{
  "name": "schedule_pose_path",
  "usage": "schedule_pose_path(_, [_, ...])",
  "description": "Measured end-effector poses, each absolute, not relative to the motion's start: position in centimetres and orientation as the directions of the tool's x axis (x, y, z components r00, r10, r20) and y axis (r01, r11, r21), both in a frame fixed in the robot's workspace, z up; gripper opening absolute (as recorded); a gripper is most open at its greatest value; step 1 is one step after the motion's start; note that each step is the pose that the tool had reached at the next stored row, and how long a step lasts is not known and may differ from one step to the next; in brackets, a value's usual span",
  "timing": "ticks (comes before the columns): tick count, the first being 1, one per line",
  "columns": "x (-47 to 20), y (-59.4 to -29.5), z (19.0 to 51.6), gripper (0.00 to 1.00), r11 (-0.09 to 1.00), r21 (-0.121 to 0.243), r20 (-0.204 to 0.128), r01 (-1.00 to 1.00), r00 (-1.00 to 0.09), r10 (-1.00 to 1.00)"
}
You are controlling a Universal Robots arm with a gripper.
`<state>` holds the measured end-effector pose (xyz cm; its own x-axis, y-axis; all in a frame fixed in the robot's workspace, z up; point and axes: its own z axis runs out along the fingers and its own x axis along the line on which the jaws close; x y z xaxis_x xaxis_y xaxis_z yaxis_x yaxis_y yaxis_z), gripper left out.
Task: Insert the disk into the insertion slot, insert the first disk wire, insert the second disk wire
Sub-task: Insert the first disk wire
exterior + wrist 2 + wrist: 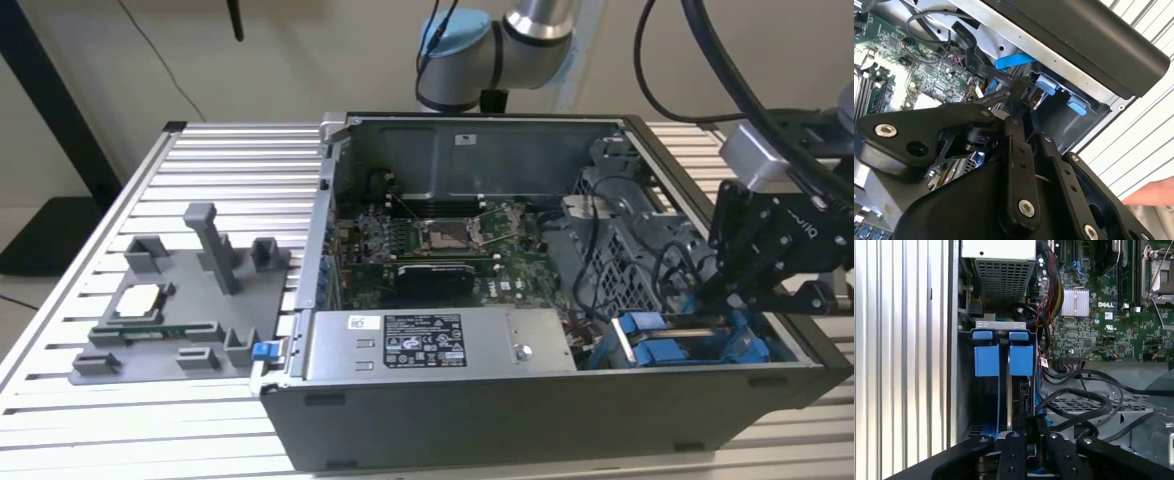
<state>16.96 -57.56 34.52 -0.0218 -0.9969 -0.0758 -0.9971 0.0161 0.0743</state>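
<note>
Worktop (134,420): slatted metal under everything. It carries the case and a grey parts fixture (200,300), which stands well apart from the pincer (721,295) toward the exterior view's left.

Computer case (534,420): lies open on its side. The pincer reaches down into its corner at the exterior view's right.

Motherboard (1104,315): lines the floor of the case, off to the pincer's side past the cables, and looks out of its way.

Power-supply box (441,345): just beside the cage, on the side away from the pincer, not touching it.

Insertion slot (1002,325): a bay of the grey drive cage directly ahead of the pincer, with blue tabs at its mouth.

Disk (1021,361): already seated edge-on in the slot, its blue frame end showing. It lies straight ahead of the pincer, and its long axis runs away from the pincer along the line of reach.

Neighbouring blue carrier (986,360): just beside the disk, parallel to it, a little off the pincer's line.

Pincer state: close above the cage, fingers drawn together. They seem clamped on the end of a black disk wire (976,64), though the contact itself is half hidden.

Loose black cables (1089,400): looped near the pincer, between it and the motherboard. By judgement these are the likeliest thing to snag.

Hand (1154,192): part of a person's hand over the worktop outside the case, apart from the pincer.
</note>
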Motion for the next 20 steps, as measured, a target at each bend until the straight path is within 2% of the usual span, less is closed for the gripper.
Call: schedule_pose_path(20, [17.06,-57.55,34.17,0.00,0.094,0.074,-0.076,-0.993,-0.100,-0.992])
